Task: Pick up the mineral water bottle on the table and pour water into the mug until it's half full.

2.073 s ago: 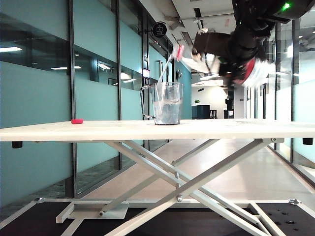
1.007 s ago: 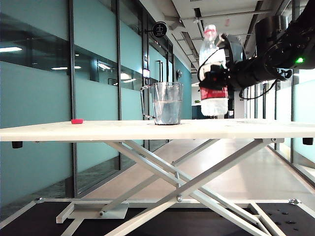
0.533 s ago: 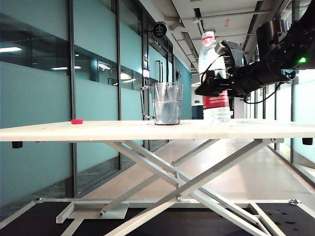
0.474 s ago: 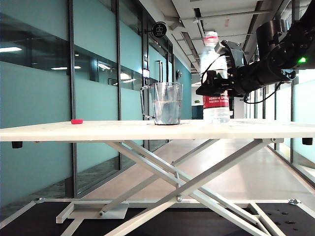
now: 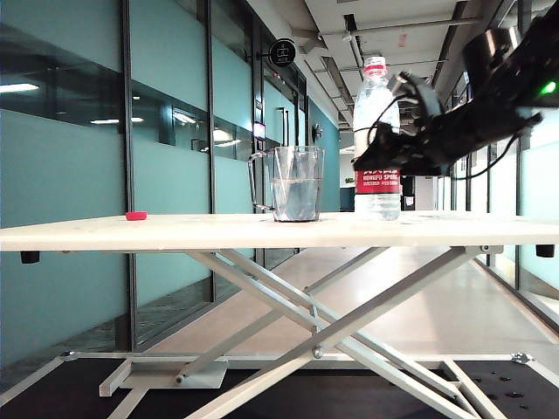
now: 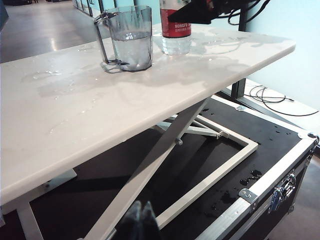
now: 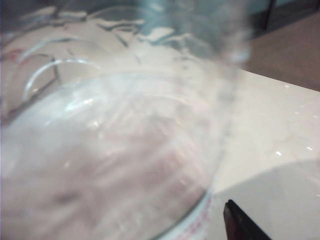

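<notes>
The mug (image 5: 297,184) holds water to about the middle, so the pouring looks done. The mineral water bottle (image 5: 377,140) stands upright on the table (image 5: 175,231), just beside the mug. The right gripper (image 5: 384,161) sits around the bottle with jaws spread wide. The left gripper (image 6: 141,222) is held higher than the table top, jaws together.

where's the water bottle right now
In the exterior view the mineral water bottle stands upright on the table, right of the mug. The right gripper is at its label, jaws open.
</notes>
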You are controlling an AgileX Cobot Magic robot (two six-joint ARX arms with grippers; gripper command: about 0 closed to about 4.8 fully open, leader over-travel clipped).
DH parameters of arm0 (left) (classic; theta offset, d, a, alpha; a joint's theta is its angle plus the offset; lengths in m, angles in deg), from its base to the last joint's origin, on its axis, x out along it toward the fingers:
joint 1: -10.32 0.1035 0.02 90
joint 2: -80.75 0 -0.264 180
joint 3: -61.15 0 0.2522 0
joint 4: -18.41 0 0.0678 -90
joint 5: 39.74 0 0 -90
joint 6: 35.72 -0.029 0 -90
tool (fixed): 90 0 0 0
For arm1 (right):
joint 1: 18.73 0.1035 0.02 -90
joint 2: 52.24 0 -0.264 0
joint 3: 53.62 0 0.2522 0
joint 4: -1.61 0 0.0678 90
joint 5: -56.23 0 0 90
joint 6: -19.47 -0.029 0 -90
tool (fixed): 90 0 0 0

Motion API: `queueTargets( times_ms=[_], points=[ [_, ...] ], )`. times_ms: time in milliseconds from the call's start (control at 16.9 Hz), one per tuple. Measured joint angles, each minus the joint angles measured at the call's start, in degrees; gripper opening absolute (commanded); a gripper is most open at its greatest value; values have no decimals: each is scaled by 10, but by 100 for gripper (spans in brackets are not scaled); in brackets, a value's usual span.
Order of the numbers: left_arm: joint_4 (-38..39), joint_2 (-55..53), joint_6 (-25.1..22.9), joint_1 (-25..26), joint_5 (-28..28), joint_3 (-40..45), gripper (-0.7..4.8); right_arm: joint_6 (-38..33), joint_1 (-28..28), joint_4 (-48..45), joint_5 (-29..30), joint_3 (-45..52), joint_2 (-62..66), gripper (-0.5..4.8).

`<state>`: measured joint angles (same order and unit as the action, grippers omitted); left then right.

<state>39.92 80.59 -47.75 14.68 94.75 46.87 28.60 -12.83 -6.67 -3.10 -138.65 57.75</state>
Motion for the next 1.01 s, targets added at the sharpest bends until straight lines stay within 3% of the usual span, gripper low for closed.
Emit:
queueTargets(
  times_ms=[237, 415, 474, 592, 711, 889, 1007],
  points=[
    [0, 0, -13, 0, -1, 0, -5, 27, -5, 10, 10, 53, -75, 479],
    [0, 0, -13, 0, -17, 0, -5, 30, -9, 12, 8, 152, -179, 463],
    [0, 0, -13, 0, -28, 0, -5, 30, -9, 14, 8, 184, -218, 378],
    [0, 0, -13, 0, -91, 0, -5, 22, -8, 10, -8, 243, -292, 149],
    [0, 0, -13, 0, -194, 0, -5, 11, -9, 16, -14, 320, -378, 6],
    [-9, 0, -9, 0, -276, 0, -5, -7, -7, 26, -52, 413, -500, -6],
    [-24, 0, 28, 0, -276, 0, -5, -14, -7, 27, -81, 479, -589, -6]
  ],
)
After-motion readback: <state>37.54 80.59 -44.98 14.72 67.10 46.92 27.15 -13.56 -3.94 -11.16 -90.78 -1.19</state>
